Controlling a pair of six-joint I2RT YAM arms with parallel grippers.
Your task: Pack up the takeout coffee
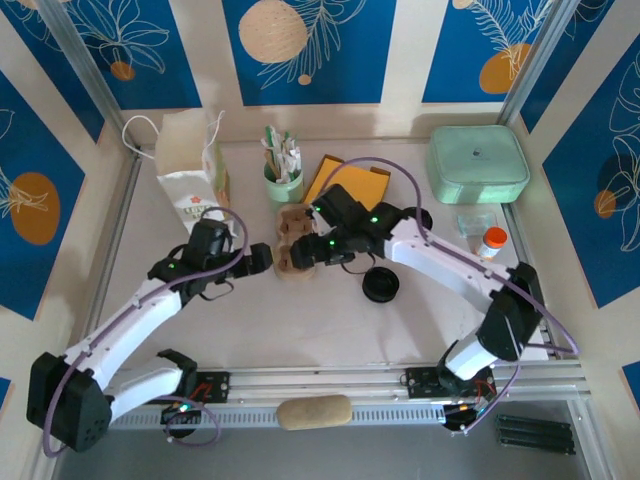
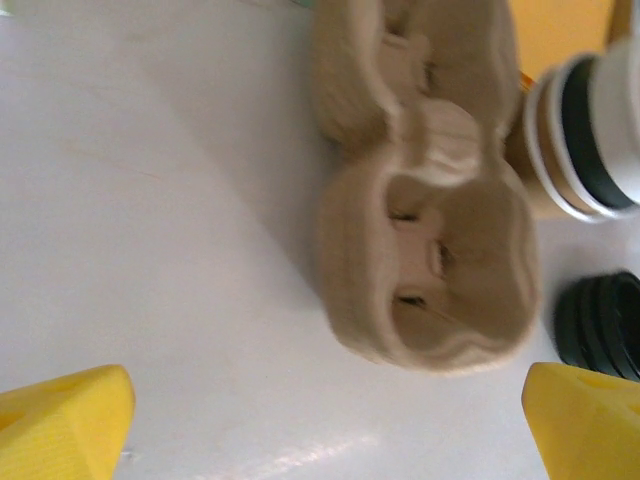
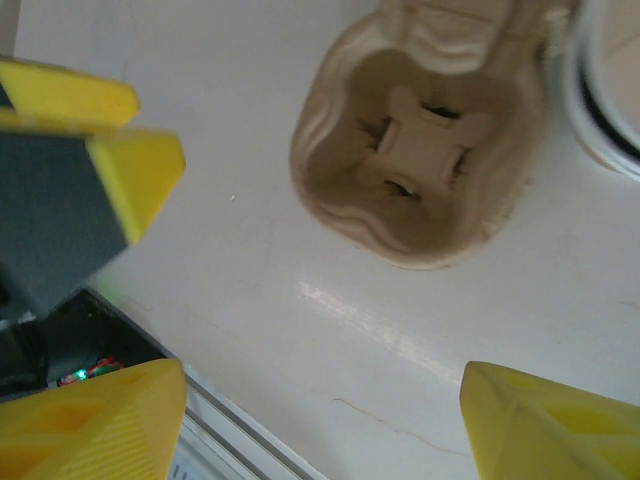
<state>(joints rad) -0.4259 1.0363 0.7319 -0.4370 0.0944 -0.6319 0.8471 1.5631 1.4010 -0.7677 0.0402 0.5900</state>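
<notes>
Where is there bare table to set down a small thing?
The near strip of table, between the black lid and the front rail, is bare. Around the cup carrier it is crowded: the paper cup and that lid are close by.

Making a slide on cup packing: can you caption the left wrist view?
Open left gripper faces the pulp cup carrier, with the paper cup and black lid beside it.

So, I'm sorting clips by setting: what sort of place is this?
Probably a robot test bench staged as a takeout counter: a white table boxed in by patterned blue panels, with a paper bag, pulp cup carrier and cup of utensils laid out.
</notes>
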